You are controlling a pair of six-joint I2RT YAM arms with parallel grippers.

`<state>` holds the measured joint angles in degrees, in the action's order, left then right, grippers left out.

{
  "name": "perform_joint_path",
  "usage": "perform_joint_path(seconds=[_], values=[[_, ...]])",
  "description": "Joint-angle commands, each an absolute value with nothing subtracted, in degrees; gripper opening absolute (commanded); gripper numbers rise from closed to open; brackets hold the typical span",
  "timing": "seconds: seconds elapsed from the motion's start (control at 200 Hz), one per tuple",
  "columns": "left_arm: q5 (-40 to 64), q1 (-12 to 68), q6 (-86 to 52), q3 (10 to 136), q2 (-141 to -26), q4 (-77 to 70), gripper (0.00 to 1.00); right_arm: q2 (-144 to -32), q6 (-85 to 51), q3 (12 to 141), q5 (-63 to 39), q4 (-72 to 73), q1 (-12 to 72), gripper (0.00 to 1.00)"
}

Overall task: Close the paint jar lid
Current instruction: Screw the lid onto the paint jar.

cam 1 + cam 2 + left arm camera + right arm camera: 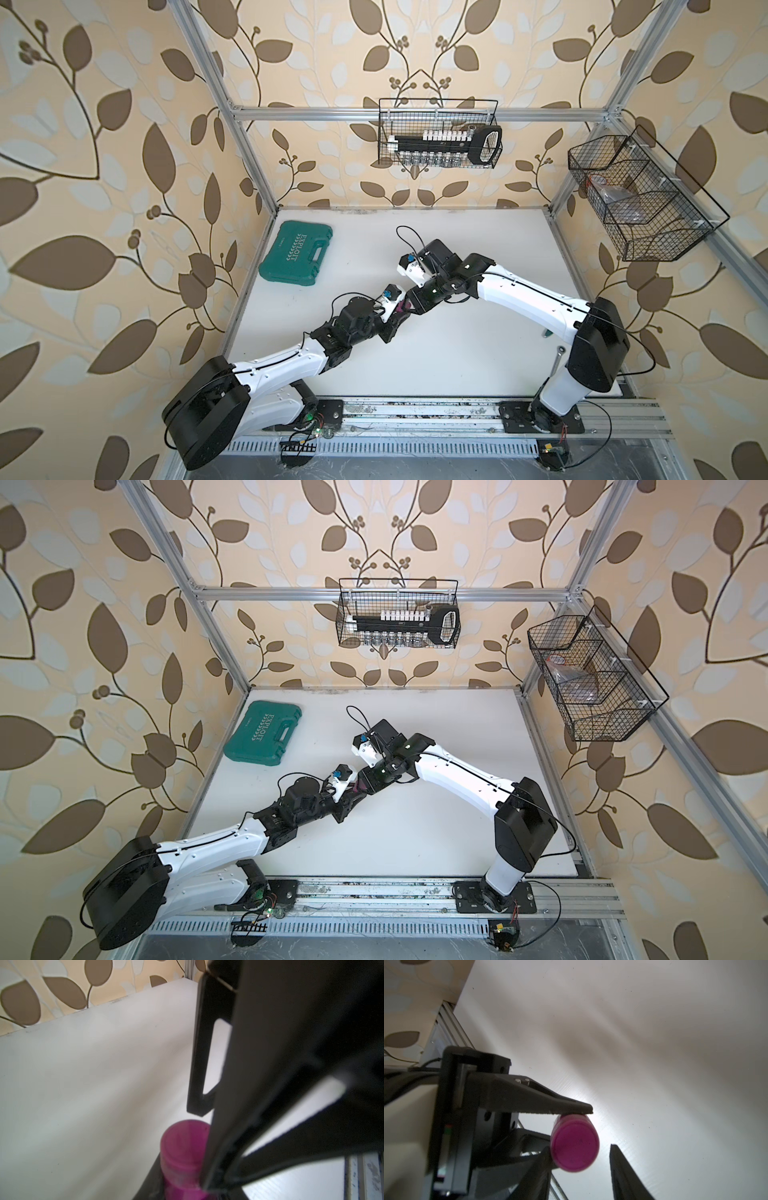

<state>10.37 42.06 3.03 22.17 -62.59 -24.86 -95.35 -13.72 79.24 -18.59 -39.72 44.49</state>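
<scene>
Above the table, left gripper clamps the paint jar; right gripper stands parted around the lid. A half-seated lid could drop.

I see the small squat magenta plastic paint jar pinched in the left end effector, tilted, clear of the white counter. Its flat round magenta lid sits on its mouth.

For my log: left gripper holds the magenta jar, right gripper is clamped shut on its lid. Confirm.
Wrong on the clamp. The left gripper holds the paint jar, but the right gripper stands open around the lid, as the right wrist view shows.
</scene>
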Motion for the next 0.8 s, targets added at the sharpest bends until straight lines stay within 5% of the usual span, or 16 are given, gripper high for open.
perform_joint_path(seconds=[0.0, 0.355, 0.795], values=[[12.6, 43.4, 4.6, 24.5, -59.5, -34.7, 0.00, -92.6, -14.2, 80.0, -23.7, -36.6, 45.5, 0.59], [31.4, 38.3, 0.8, 22.5, -59.6, -35.8, 0.00, -81.1, 0.4, 79.3, -36.4, -47.2, 32.6, 0.72], [41.9, 37.7, 0.1, 28.5, -65.7, -33.9, 0.00, -87.6, 19.6, 82.3, -37.2, -55.7, 35.7, 0.71]])
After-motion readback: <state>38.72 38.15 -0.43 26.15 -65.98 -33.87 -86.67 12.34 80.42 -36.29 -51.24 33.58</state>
